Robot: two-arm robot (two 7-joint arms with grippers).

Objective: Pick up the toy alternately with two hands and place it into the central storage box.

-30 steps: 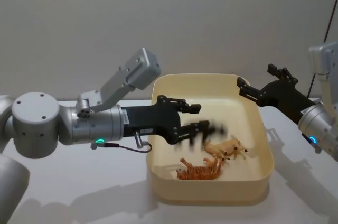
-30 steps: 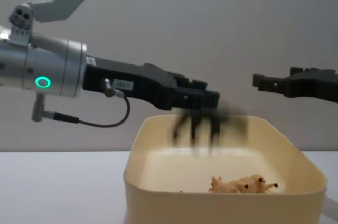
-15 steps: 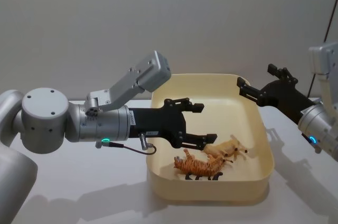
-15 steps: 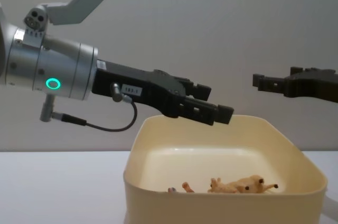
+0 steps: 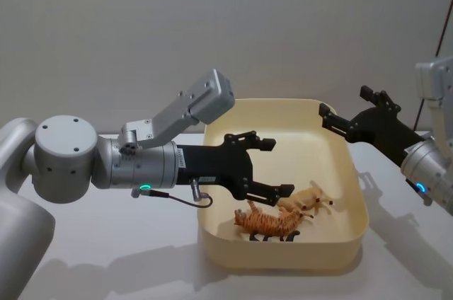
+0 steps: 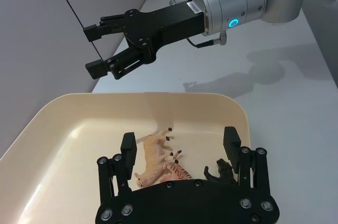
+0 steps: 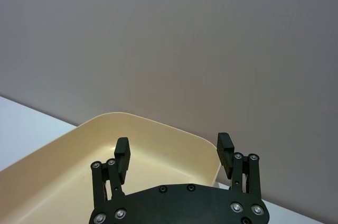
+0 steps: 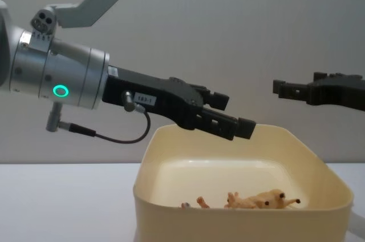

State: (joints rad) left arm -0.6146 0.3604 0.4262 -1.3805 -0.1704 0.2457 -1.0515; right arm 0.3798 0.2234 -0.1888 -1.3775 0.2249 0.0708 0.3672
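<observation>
The central storage box [image 5: 283,263] is a cream-yellow tub on the white table, also seen in the chest view [image 8: 239,225]. Inside lie an orange striped tiger [image 5: 269,221], a tan animal [image 5: 306,199] and a black toy [image 6: 222,171] partly hidden under the tiger. My left gripper [image 5: 273,167] hovers open and empty above the tub's left half, just over the toys [image 6: 179,143]. My right gripper [image 5: 345,102] hangs open and empty above the tub's far right corner [image 7: 173,149].
The tub stands on a white table [image 5: 127,257] in front of a plain grey wall. A thin cable loops under my left wrist [image 5: 177,199]. Bare table lies on both sides of the tub.
The left gripper's fingers spread apart and the black toy dropped from them into the tub, nudging the tiger. The left arm moved slightly further right. The right arm stayed still.
</observation>
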